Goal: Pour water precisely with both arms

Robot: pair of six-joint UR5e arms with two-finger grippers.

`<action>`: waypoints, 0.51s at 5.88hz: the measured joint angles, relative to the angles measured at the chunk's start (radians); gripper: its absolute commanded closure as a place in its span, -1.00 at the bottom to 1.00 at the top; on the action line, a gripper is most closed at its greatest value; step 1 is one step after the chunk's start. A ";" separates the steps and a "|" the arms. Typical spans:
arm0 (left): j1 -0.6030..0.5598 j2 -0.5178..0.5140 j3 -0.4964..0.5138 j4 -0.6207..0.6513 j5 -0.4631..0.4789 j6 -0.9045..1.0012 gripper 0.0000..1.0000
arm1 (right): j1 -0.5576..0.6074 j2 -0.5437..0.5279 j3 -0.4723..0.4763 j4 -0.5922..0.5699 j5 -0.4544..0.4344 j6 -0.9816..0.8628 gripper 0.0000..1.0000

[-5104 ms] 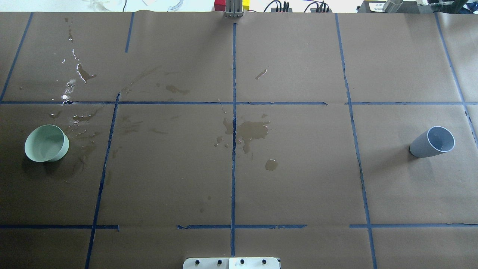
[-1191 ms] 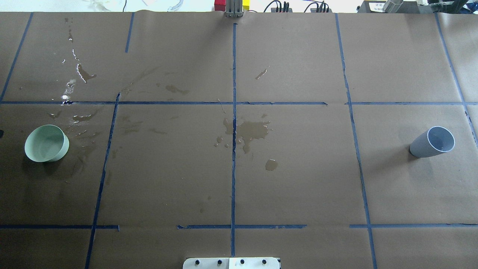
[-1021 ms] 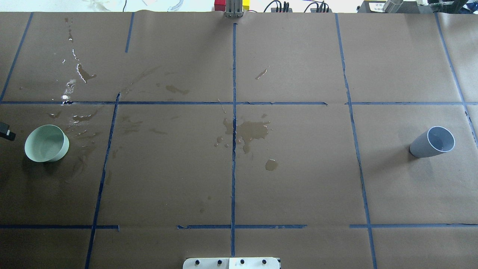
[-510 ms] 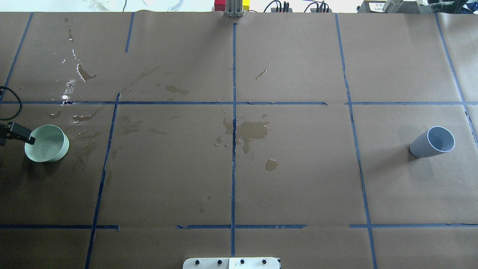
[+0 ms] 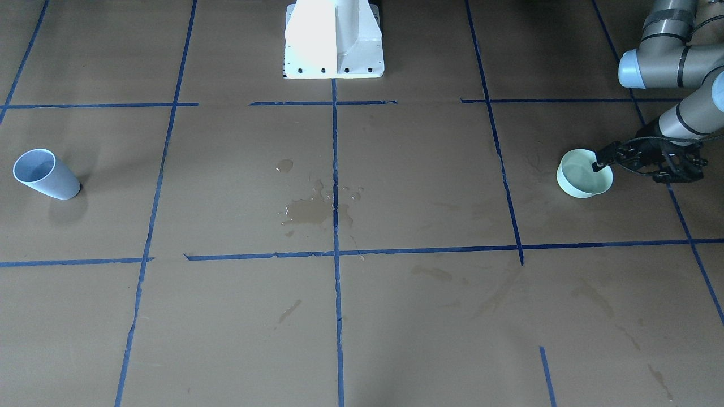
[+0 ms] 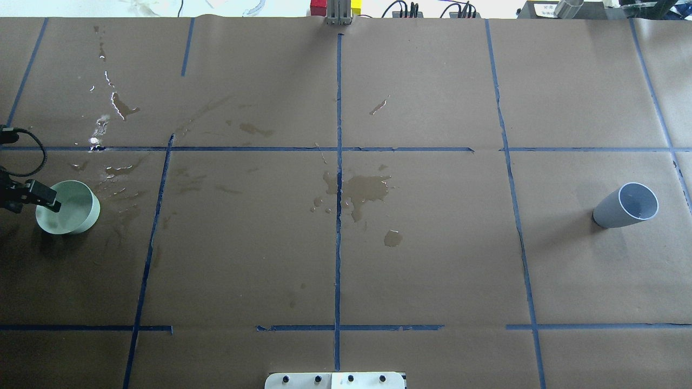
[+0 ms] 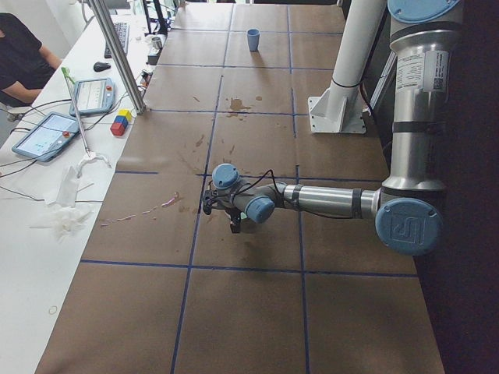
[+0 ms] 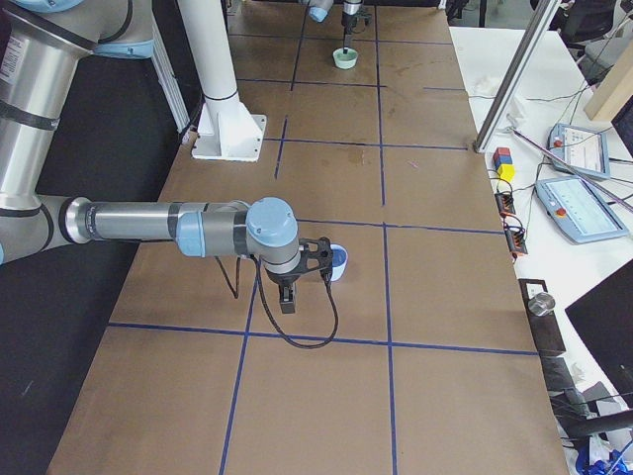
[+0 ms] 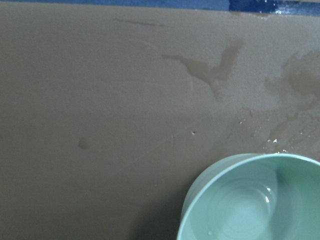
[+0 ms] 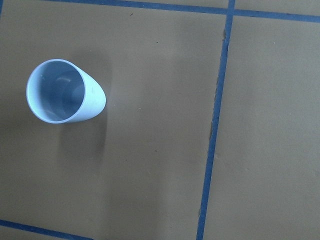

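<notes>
Table's left end: left gripper [image 5: 597, 165] at the green bowl [image 6: 73, 213], one black fingertip over the rim nearest the arm. Cannot tell if it touches the rim or sits just above it. Fingers spread wide. Shallow water [image 9: 250, 207] lies in the bowl, with faint glints on it. Right end: right gripper [image 8: 297, 275] high over the paper [image 6: 432, 259], just beside the blue cup [image 6: 627, 206]. It shows only from the side, but its fingers are apart. Cup upright, well apart from bowl. A puddle [image 6: 366, 189] on the centre tape line, and wet streaks [image 6: 118, 105] beyond the bowl.
</notes>
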 measured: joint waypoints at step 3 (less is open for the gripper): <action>0.023 -0.003 -0.002 0.003 0.002 0.000 1.00 | 0.000 0.000 -0.002 0.002 -0.008 -0.002 -1.00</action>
